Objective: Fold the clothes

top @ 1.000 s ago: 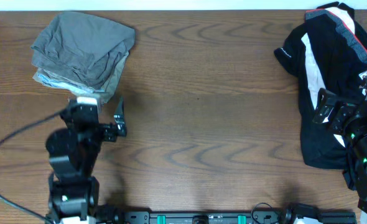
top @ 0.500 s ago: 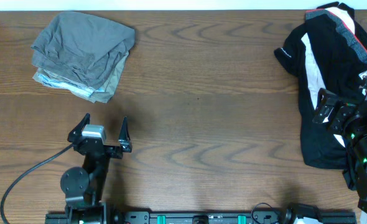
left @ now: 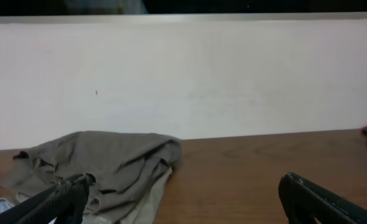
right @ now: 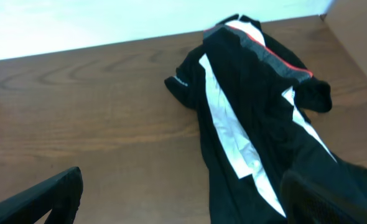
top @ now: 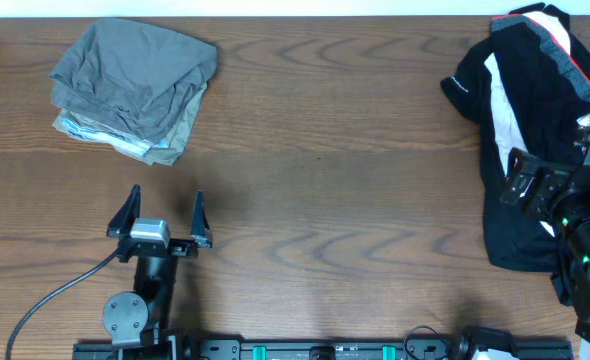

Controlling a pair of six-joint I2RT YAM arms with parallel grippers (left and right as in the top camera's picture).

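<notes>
Grey shorts (top: 135, 70), folded, atop khaki shorts (top: 180, 132) at far-left corner of counter (top: 325, 150). Nearer the front edge, left end effector (top: 167, 205): drew back from that stack within the last second, fingers spread, empty. Suggested that fold was finished. Far right: black top (top: 530, 110), crumpled, not yet folded. Over it, right end effector (right: 180, 186): hung spread wide, gripped nothing. Probably next garment.

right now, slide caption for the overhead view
Folded shorts stacked far left, black top crumpled at right, left gripper open and empty.
</notes>
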